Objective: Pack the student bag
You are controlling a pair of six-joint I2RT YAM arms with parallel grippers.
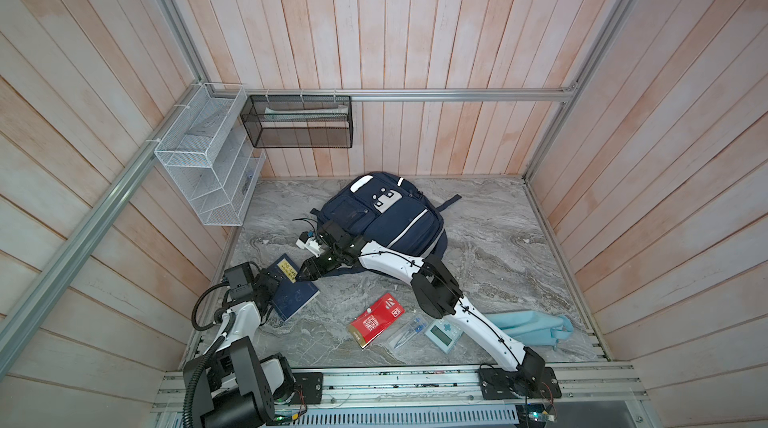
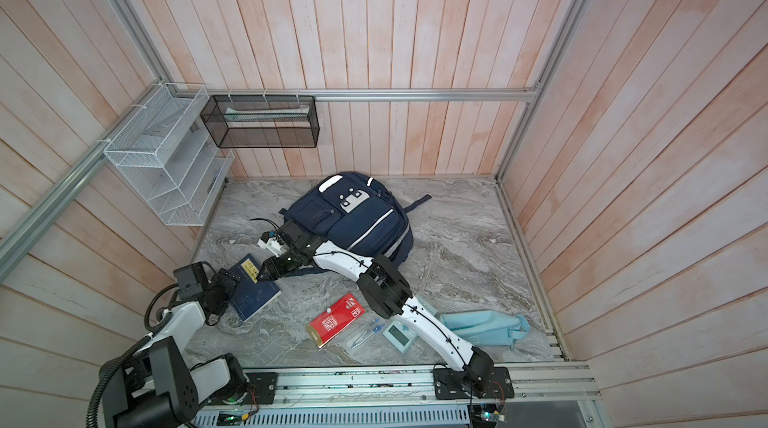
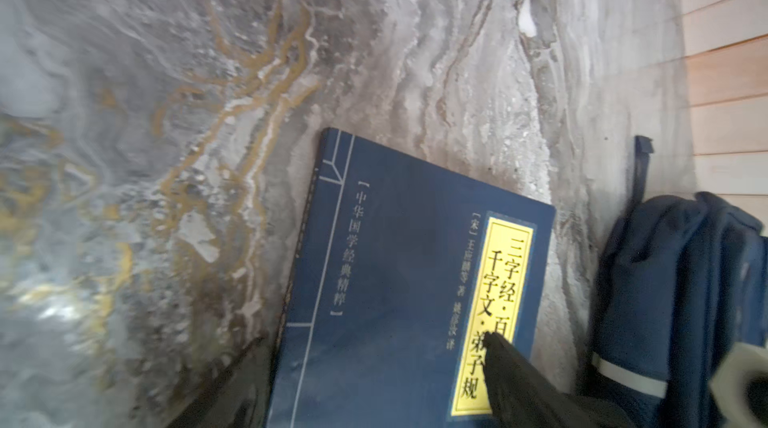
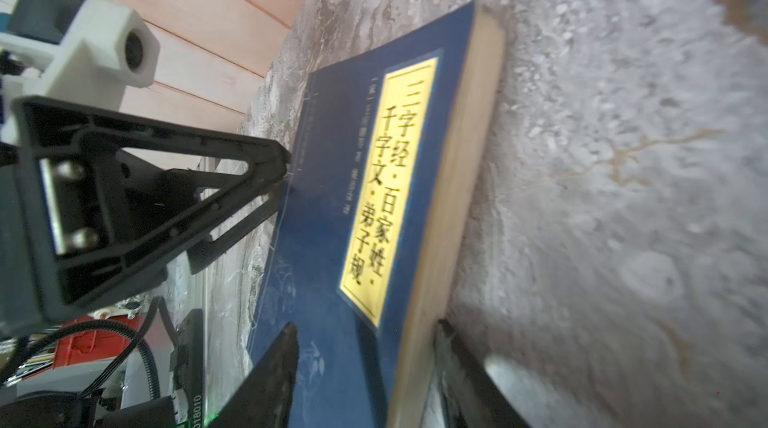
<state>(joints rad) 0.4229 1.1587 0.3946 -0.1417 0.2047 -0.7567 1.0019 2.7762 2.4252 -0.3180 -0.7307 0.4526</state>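
White-shelled arms [image 1: 390, 265] carry black joints [image 1: 436, 293], black cables [image 1: 194, 313], and black triangular end effector fingers [image 4: 249, 155] with silver screws [image 4: 68, 170].

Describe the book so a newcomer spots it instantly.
Start at the navy backpack on the marble table. Front-left of it is a dark blue book. Alone among its neighbours, it bears a yellow label with black characters.

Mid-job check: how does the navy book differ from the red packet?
The navy book is thick, with a yellow title label; the red packet is thin and flat. The left gripper, open, and right gripper, half open and closing, are at the book; the packet lies untouched. Both rest on the marble table, outside the backpack.
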